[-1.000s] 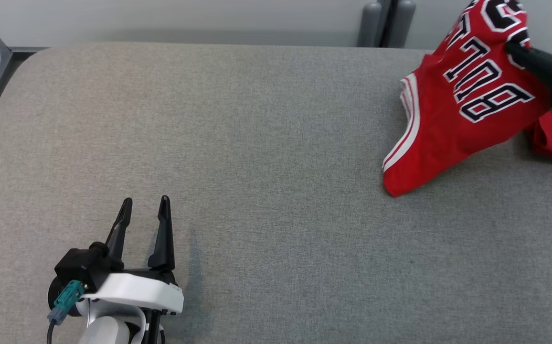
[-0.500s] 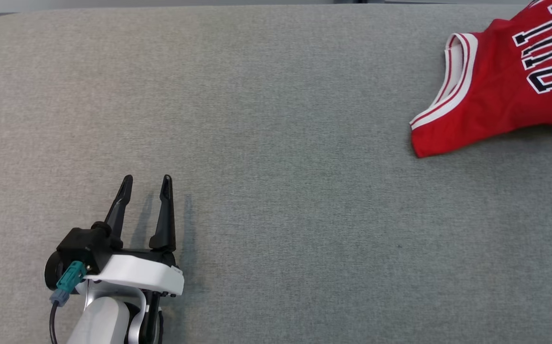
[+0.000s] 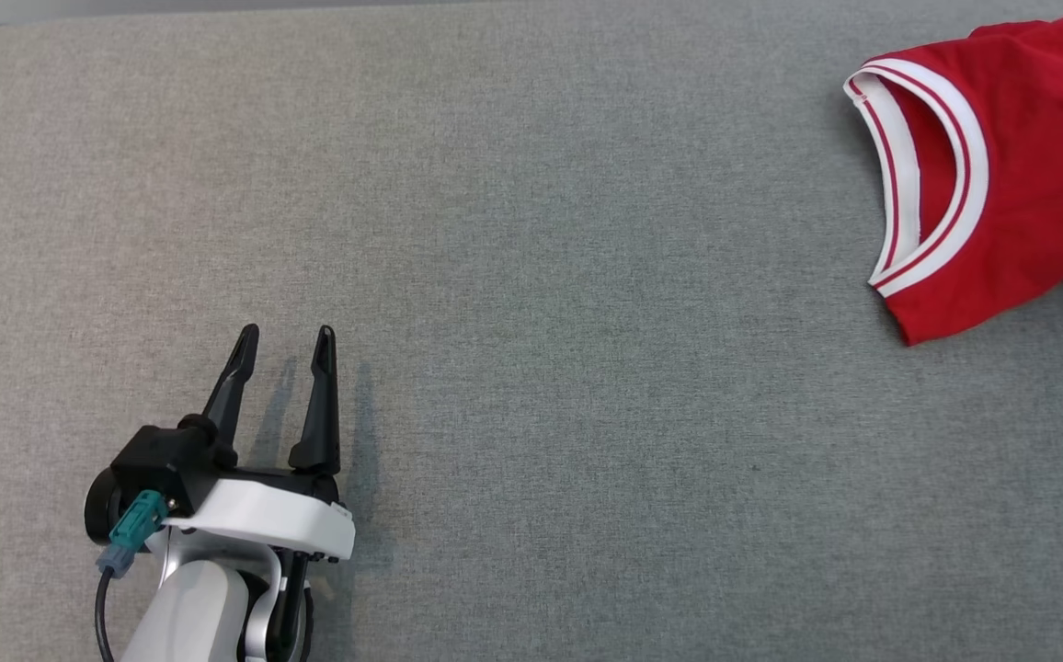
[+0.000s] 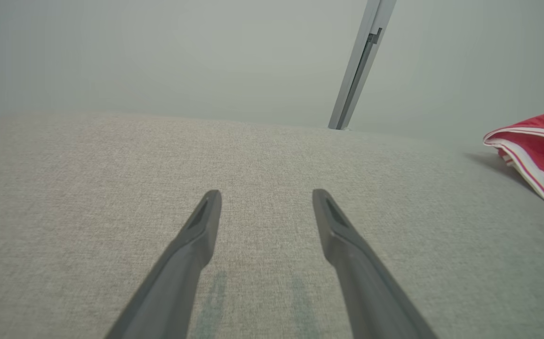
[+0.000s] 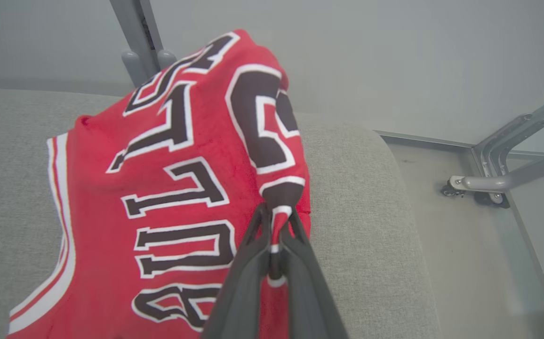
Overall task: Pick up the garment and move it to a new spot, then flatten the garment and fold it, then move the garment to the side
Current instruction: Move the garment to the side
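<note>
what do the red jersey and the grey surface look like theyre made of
The red sleeveless jersey with white trim looks like soft knit synthetic, matte; it folds limply where the right hand pinches it. The grey padded surface looks like woven upholstery fabric, matte, with a fine heathered weave.

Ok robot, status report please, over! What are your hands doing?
Left gripper open, empty, over table. Right gripper shut on jersey. Jersey part lifted, one end on table. Nothing seen in the way.
</note>
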Motion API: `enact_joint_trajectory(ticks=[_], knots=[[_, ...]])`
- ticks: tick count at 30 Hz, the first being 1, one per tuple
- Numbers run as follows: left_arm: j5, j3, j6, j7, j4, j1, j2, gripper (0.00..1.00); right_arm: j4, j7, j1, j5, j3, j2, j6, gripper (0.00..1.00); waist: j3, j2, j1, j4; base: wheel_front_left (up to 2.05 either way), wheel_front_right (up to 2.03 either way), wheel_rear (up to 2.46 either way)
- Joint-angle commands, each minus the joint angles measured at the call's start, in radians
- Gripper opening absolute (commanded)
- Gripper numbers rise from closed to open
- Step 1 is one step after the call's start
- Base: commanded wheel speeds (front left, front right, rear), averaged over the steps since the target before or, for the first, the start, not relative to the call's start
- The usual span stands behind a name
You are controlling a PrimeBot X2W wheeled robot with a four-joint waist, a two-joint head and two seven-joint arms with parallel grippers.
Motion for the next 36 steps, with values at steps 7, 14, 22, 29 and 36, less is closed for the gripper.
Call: enact_joint_trajectory(ticks=[7, 14, 22, 29, 36], knots=[[-0.001, -0.006, 0.005, 0.0, -0.002, -0.032, 0.001, 1.0, 0.186, -0.078, -0.022, -0.054, 0.021, 0.067, 0.0, 0.0, 0.028, 0.0, 0.0, 0.026, 0.0, 0.0, 0.0], [-0.004, -0.008, 0.007, -0.002, -0.005, -0.036, 0.005, 1.0, 0.359, -0.148, -0.037, -0.092, 0.025, 0.124, 0.0, 0.0, 0.035, 0.0, 0.0, 0.045, 0.0, 0.0, 0.0], [-0.007, -0.011, 0.009, -0.003, -0.004, -0.041, 0.006, 1.0, 0.424, -0.232, -0.016, -0.085, 0.018, 0.172, 0.0, 1.0, 0.039, 0.0, 0.0, 0.051, 0.0, 0.0, 0.0], [-0.01, -0.01, 0.013, -0.005, -0.001, -0.032, 0.011, 1.0, 0.483, -0.249, -0.008, -0.121, 0.032, 0.187, 0.0, 1.0, 0.018, 0.0, 0.0, 0.036, 0.0, 0.0, 0.0], [-0.026, 0.001, 0.007, -0.007, 0.021, 0.016, 0.013, 1.0, 0.483, -0.36, -0.004, -0.163, 0.044, 0.24, 0.0, 1.0, -0.095, 0.0, 0.0, -0.003, 0.0, 0.0, 0.0]])
